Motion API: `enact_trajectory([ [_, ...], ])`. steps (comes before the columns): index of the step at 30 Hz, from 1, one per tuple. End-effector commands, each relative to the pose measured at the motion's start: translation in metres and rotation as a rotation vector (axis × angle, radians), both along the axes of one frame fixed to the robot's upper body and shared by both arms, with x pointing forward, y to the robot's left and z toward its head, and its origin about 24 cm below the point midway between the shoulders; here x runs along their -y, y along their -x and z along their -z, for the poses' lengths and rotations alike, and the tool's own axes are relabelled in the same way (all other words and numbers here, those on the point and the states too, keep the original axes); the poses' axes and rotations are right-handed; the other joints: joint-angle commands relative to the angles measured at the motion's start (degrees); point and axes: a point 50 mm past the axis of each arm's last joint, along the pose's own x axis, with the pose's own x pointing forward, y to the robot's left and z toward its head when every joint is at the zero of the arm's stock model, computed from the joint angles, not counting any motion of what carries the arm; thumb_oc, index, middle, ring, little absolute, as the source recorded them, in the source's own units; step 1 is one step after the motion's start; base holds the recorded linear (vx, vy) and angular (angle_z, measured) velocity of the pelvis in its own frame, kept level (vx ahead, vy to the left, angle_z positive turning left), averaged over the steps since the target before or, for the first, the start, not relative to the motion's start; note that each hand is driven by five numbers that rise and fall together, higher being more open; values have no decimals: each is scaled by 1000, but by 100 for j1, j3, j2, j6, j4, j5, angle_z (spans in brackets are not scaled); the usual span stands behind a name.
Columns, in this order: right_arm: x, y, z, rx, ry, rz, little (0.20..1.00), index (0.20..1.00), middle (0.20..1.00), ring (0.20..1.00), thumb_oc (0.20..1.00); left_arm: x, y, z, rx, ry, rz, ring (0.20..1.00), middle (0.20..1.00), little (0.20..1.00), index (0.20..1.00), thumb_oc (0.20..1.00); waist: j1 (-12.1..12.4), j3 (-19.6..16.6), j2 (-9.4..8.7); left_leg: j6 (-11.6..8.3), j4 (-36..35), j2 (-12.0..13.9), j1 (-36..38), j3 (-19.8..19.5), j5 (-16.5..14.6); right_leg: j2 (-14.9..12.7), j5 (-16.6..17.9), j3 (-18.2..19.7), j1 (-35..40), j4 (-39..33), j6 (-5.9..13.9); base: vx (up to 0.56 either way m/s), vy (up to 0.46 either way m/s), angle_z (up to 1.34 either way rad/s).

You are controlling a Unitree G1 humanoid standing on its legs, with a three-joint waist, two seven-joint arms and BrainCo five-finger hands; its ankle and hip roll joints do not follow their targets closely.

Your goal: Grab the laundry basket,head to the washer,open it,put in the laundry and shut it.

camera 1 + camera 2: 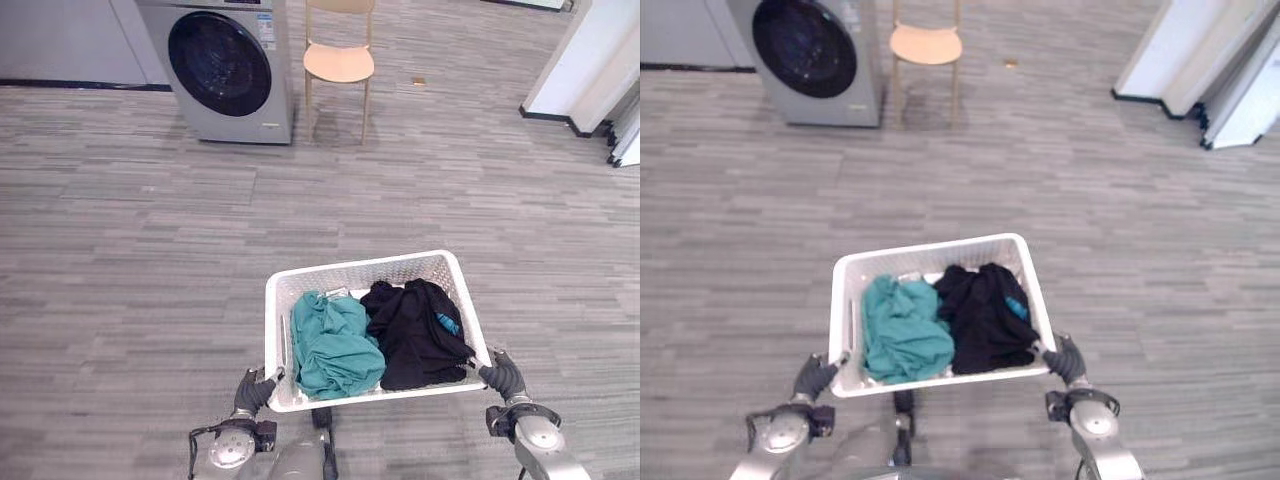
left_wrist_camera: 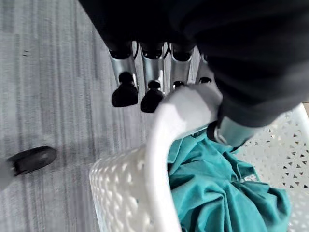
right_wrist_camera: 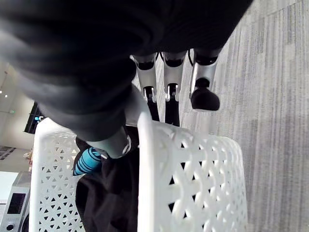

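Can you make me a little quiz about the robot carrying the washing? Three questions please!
1. True or false: the washer door is open.
2. What sits beside the washer: A a chair, B a bucket, C a bed?
3. Fill in: the white basket holds a teal garment and a ____ one, with the left hand and right hand gripping its rim.

Key: 1 false, it is shut. 2 A. 3 black.
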Motion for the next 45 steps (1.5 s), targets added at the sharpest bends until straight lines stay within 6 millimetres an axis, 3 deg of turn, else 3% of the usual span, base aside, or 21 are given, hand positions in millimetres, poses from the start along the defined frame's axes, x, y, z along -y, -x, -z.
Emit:
enact_trajectory([
  [1, -21, -34, -39, 237, -83, -132, 200, 200, 200, 200, 200, 6, -27, -40, 255, 91, 12, 200, 200, 200, 200, 200, 42, -113, 224, -542, -146, 432, 640, 294, -550, 20, 1187, -442, -299, -2092, 204, 296, 40, -1],
  [3, -22, -35, -39, 238, -85, -133, 200, 200, 200, 200, 200, 4, -26, -41, 257, 94, -5, 200, 200, 200, 200, 200, 0, -86, 282, -556, -166, 441, 836, 288, -672, 20, 1105, -601, -541, -2487, 123, 578, 6, 29],
  [4, -23, -37, -38, 235, -100, -125, 200, 200, 200, 200, 200, 0, -24, -41, 260, 98, -29, 200, 200, 200, 200, 200, -91, -29, 280, -610, -182, 357, 1264, 226, -967, 88, 1362, -721, -846, -3738, 164, 808, -54, 39],
  [6, -23, -37, -39, 239, -109, -122, 200, 200, 200, 200, 200, -3, -26, -44, 276, 88, -44, 200, 200, 200, 200, 200, -142, 25, 299, -687, -182, 361, 1507, 167, -1131, 32, 1572, -865, -1111, -4353, 282, 638, -82, 20],
  [12, -18, -25, -34, 215, -101, -110, 200, 200, 200, 200, 200, 2, -26, -41, 282, 93, -40, 200, 200, 200, 200, 200, -360, -132, 275, -760, 53, 235, 2271, -274, -1803, -97, 2047, -646, -1113, -4477, 300, 598, -149, 54],
  [14, -9, -30, -40, 238, -74, -97, 200, 200, 200, 200, 200, 12, -31, -43, 292, 128, -15, 200, 200, 200, 200, 200, -407, -90, 383, -1212, 2461, 783, 1511, -360, -868, 72, 1963, -597, -609, -4289, -80, 767, -462, 68],
  [15, -7, -31, -42, 248, -70, -90, 200, 200, 200, 200, 200, 12, -31, -43, 290, 130, -14, 200, 200, 200, 200, 200, -393, -79, 337, -1234, 2910, 885, 1290, -297, -648, 116, 1836, -605, -433, -4366, -208, 687, -434, 43],
  [17, 0, -32, -45, 246, -40, -73, 200, 200, 200, 200, 200, 15, -32, -43, 285, 149, -2, 200, 200, 200, 200, 200, -249, -6, 207, -1034, 3283, 964, 642, -91, -826, 195, 1485, -524, 51, -4462, -370, 568, -251, -18],
  [18, 2, -33, -46, 253, -40, -65, 200, 200, 200, 200, 200, 16, -32, -43, 282, 147, 2, 200, 200, 200, 200, 200, -212, 4, 166, -972, 3089, 903, 452, -28, -951, 198, 1409, -486, 168, -4501, -359, 607, -95, -54],
  [19, 4, -33, -47, 260, -43, -55, 200, 200, 200, 200, 200, 16, -30, -42, 272, 143, 6, 200, 200, 200, 200, 200, -134, -15, 118, -826, 2274, 766, 22, 140, -1175, 189, 1228, -441, 434, -4552, -277, 597, -42, -52],
  [20, 5, -32, -47, 256, -42, -52, 200, 200, 200, 200, 200, 17, -30, -41, 268, 145, 9, 200, 200, 200, 200, 200, -93, -13, 148, -844, 1779, 735, -86, 167, -1005, 234, 1142, -415, 522, -4528, -259, 632, 12, -20],
  [22, 5, -30, -43, 239, -36, -46, 200, 200, 200, 200, 200, 16, -27, -40, 259, 147, -4, 200, 200, 200, 200, 200, 31, 3, 262, -975, 589, 672, -215, 88, -279, 426, 937, -318, 803, -4511, -248, 657, 59, -55],
  [23, 7, -28, -40, 231, -32, -36, 200, 200, 200, 200, 200, 15, -24, -39, 255, 146, -10, 200, 200, 200, 200, 200, 144, 39, 280, -1056, -182, 766, -726, 123, -79, 519, 612, -189, 1150, -4386, -243, 862, 79, -94],
  [27, 4, -26, -39, 226, -41, -45, 200, 200, 200, 200, 200, 12, -20, -38, 245, 129, 5, 200, 200, 200, 200, 200, 239, -142, 293, -988, -182, 933, -760, 424, 138, 573, 229, 42, 1589, -4207, -196, 637, 121, -79],
  [30, -1, -25, -36, 218, -55, -53, 200, 200, 200, 200, 200, 13, -20, -36, 234, 118, 16, 200, 200, 200, 200, 200, 306, -263, 199, -883, -61, 851, -647, 490, 312, 426, 216, 146, 1707, -3850, -82, 511, 149, 0],
  [32, -9, -28, -34, 216, -64, -78, 200, 200, 200, 200, 200, 11, -27, -40, 248, 86, 34, 200, 200, 200, 200, 200, 295, -261, 43, -672, 164, 669, -457, 575, 19, 162, 985, 184, 1197, -2520, 310, 444, 180, -48],
  [34, -15, -31, -37, 230, -64, -111, 200, 200, 200, 200, 200, 6, -30, -42, 260, 65, 30, 200, 200, 200, 200, 200, 241, -230, 63, -543, 125, 577, -94, 617, -213, -81, 1529, 88, 560, -1815, 445, 399, 162, 1],
  [35, -17, -34, -39, 232, -54, -130, 200, 200, 200, 200, 200, 6, -32, -44, 272, 62, 28, 200, 200, 200, 200, 200, 169, -164, 167, -501, 33, 537, 270, 590, -379, -92, 1425, -91, 65, -1804, 315, 327, 120, 9],
  [39, -17, -37, -40, 233, -48, -136, 200, 200, 200, 200, 200, 4, -32, -45, 272, 62, 22, 200, 200, 200, 200, 200, 89, -72, 285, -500, -46, 526, 608, 507, -524, 1, 1038, -320, -208, -2154, 163, 280, 33, 45],
  [40, -16, -38, -39, 230, -51, -129, 200, 200, 200, 200, 200, 3, -32, -44, 269, 65, 13, 200, 200, 200, 200, 200, 31, 0, 325, -543, -89, 496, 799, 384, -613, 127, 924, -364, -416, -2758, 65, 305, -74, 55],
  [45, -10, -32, -38, 224, -52, -103, 200, 200, 200, 200, 200, 3, -30, -39, 257, 60, 1, 200, 200, 200, 200, 200, -70, 59, 230, -597, 80, 372, 1048, 62, -929, 231, 1276, -19, -445, -3802, 98, 258, -122, 59],
])
